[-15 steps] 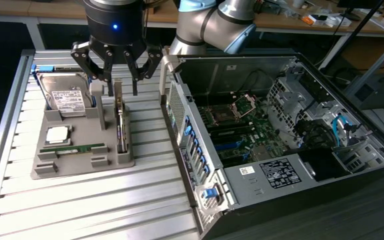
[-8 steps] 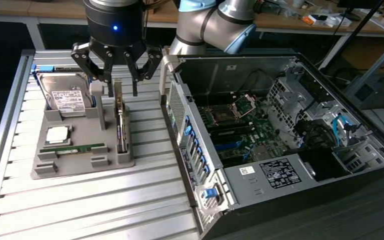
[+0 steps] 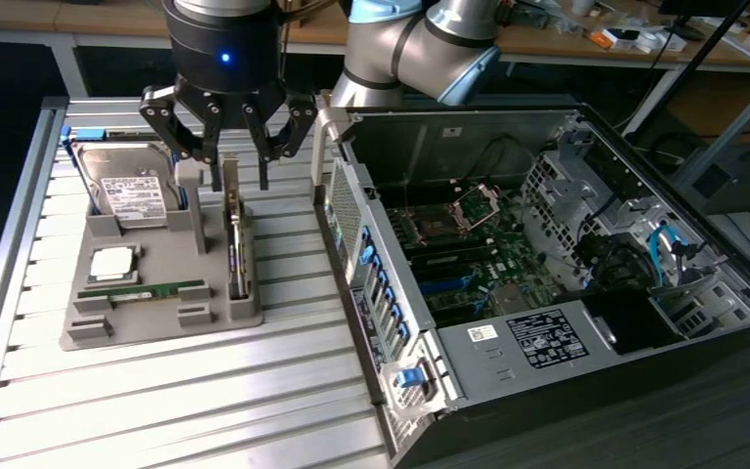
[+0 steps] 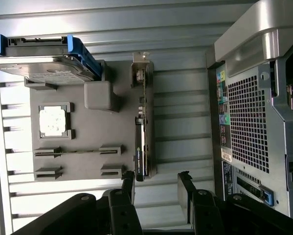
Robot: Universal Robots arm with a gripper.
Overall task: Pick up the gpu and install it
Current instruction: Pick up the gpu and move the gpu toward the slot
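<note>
While the tool (image 3: 231,164) hangs spread open just above the gpu (image 3: 235,234), the card stands on edge in the tray (image 3: 153,327), on the exterior view's left side. My worry: it's thin (not much to grab), so an off-centre squeeze could tip it or drag the tray.

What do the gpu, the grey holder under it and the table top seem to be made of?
gpu: dark circuit board, likely fibreglass laminate, with a shiny bare-metal end bracket. Holder: matte grey plastic, seemingly; uniform, no glare. Table: ribbed metal, likely aluminium; bright streaked reflections.
</note>
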